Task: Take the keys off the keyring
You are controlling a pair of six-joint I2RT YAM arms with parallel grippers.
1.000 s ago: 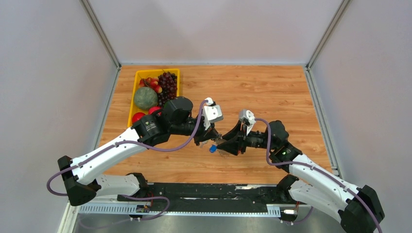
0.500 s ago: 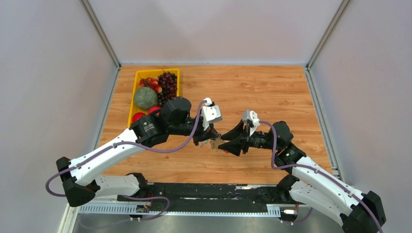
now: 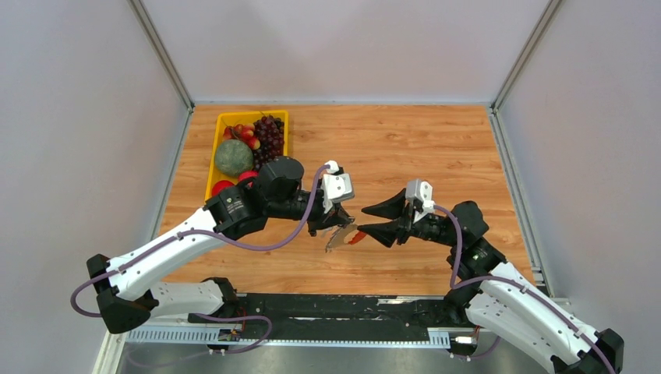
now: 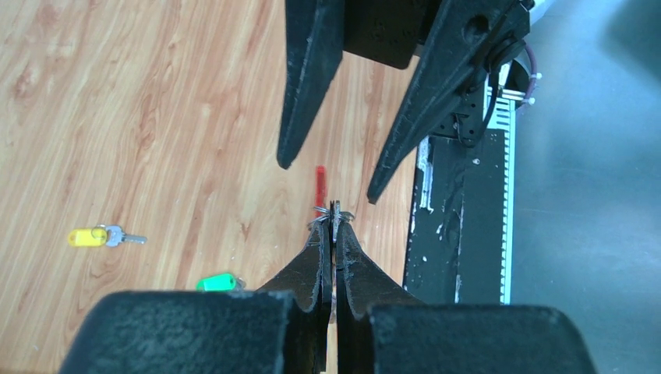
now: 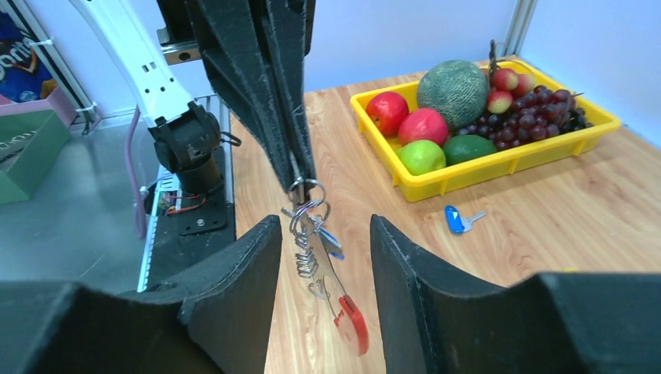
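My left arm (image 3: 187,241) stretches from the near-left corner toward the middle of the table (image 3: 405,148), forearm low and wrist turned in. My right arm (image 3: 507,288) comes up from the near-right corner, elbow bent, wrist level and pointing at the left one.

My left gripper (image 4: 334,238) is pinched tight on the top edge of the keyring (image 3: 344,237), which hangs in the air over the middle of the table, nearer the near edge. Its red band (image 5: 352,323) is at the low end and its wire loops (image 5: 306,263) run down one side. My right gripper (image 3: 362,220) is spread wide and holds nothing, its fingertips just beside the keyring, apart from it.

Half a second ago my right gripper was pressed close against the left one, hiding the keyring. It has since drawn back toward the right edge and opened. A second ago a blue head showed between the grippers from above, and now it does not. My left wrist has barely moved.

I count two arms, two grippers, one keyring and one yellow tray (image 5: 499,167) of fruit at the far-left corner. Three keys lie loose on the wood:
- One blue key (image 5: 456,220), just beside the tray's long wall.
- One green key (image 4: 217,280).
- One yellow key (image 4: 93,236), farther from the near edge than the green one.

A small blue piece shows among the loops. I cannot tell whether it is a key.
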